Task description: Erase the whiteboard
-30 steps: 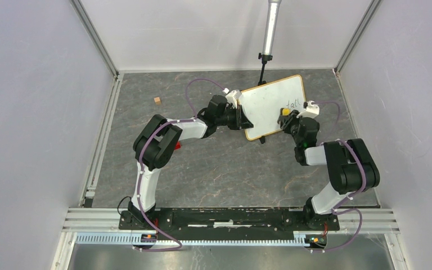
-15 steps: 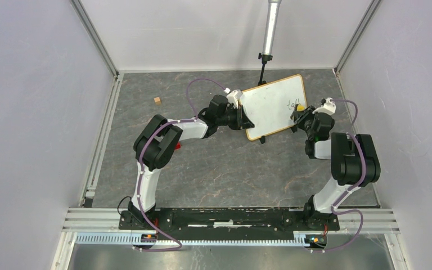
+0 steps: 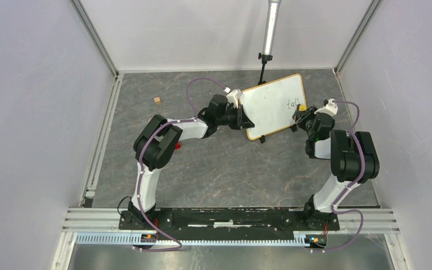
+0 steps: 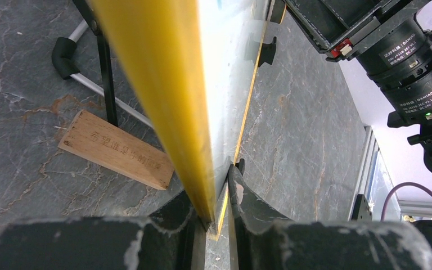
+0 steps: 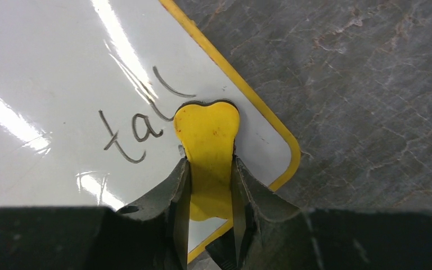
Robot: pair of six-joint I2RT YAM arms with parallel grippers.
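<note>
the left gripper (image 4: pixel 219 188) is pinching the left edge of the whiteboard (image 3: pixel 270 104), which is standing tilted at the far side of the table (image 3: pixel 230 169). a wood block (image 4: pixel 115 149) is lying by its stand, print too blurred to read. the word (image 5: pixel 132 129) is reading "tall", its end partly under the eraser (image 5: pixel 207 132). the right gripper (image 5: pixel 209 169) is squeezing that eraser against the board's right corner, so the wipe should be going left.

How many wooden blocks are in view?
2: a small light-wood cube far left of the yellow-framed whiteboard, and a flat inscribed wooden block behind it. Others may be hidden.
</note>
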